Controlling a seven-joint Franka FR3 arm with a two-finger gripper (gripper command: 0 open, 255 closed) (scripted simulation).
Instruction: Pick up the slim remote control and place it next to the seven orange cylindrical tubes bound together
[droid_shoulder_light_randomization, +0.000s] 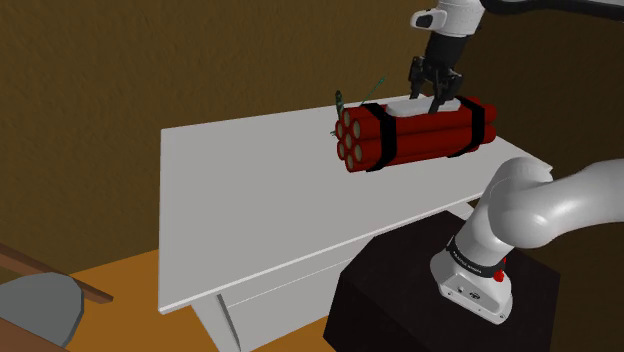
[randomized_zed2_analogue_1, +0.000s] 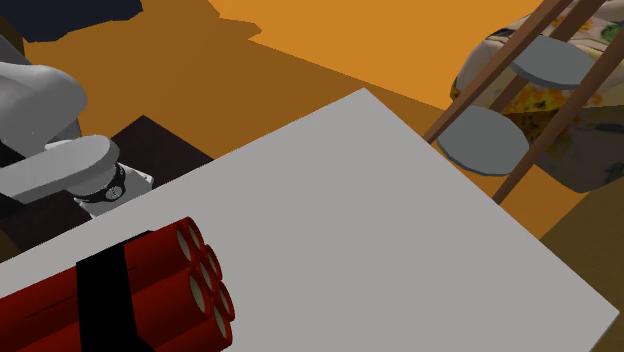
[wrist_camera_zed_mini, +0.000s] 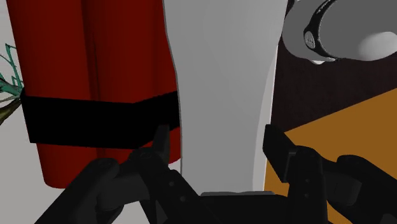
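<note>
Between the parted fingers of your end effector (wrist_camera_zed_mini: 216, 130), the slim white remote (wrist_camera_zed_mini: 219, 89) is lying on top of the red tube bundle (wrist_camera_zed_mini: 102, 63) you are hovering over.

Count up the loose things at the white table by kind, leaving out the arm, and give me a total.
Tube bundle: 1
Remote: 1
Green wiry thing: 1
Total: 3
</note>
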